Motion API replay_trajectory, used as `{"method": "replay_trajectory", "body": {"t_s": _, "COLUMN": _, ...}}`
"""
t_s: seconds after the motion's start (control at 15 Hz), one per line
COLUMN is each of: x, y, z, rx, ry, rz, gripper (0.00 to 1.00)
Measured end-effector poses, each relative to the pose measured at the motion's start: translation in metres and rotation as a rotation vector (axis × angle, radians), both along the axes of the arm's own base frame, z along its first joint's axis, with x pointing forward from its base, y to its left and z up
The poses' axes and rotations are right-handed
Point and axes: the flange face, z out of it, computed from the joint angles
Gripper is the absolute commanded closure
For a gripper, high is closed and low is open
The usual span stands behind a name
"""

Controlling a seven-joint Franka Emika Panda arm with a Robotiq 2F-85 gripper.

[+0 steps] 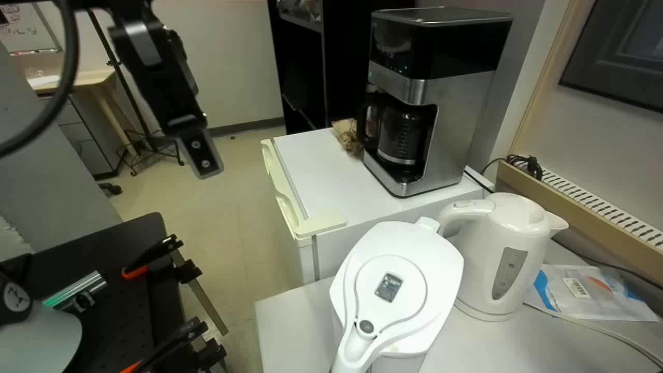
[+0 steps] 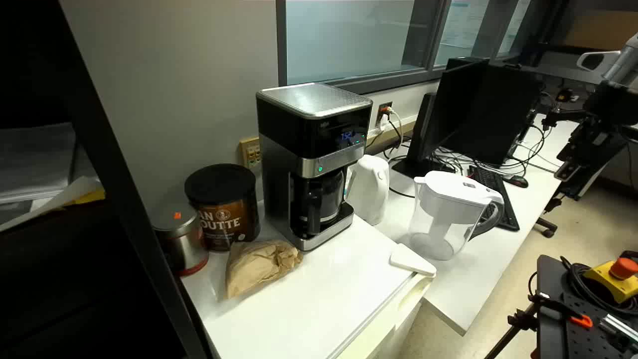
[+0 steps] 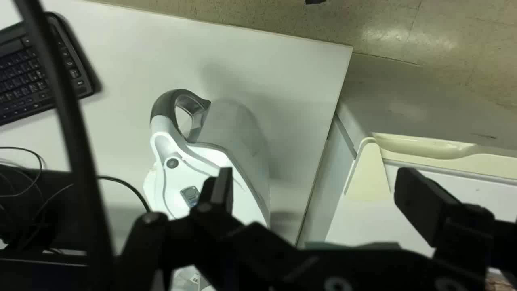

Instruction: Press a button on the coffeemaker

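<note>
Two fingers (image 3: 422, 208) stand wide; your coffeemaker (image 2: 309, 162) looks heavy, rigid: don't grip, press, probably at its green light (image 2: 320, 168).

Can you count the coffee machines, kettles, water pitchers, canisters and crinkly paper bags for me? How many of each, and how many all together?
Coffeemaker: 1
White kettle: 1
Water pitcher: 1
Black-lidded canister and silver canister: 2
Brown paper bag: 1
Total: 6
</note>
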Motion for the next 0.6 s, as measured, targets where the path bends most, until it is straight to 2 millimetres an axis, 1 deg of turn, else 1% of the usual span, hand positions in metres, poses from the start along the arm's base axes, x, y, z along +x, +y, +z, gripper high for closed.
{"method": "replay_trajectory", "body": {"t_s": 0.2, "x": -0.0008, "y": 0.0008, "z": -0.0060, "rx": 0.004, "ry": 0.015, "rz": 0.001, "gripper": 0.00}}
{"method": "replay_trajectory", "body": {"t_s": 0.6, "x": -0.0005, "y": 0.0008, "z": -0.0067, "rx": 0.004, "ry": 0.018, "rz": 0.001, "gripper": 0.00}}
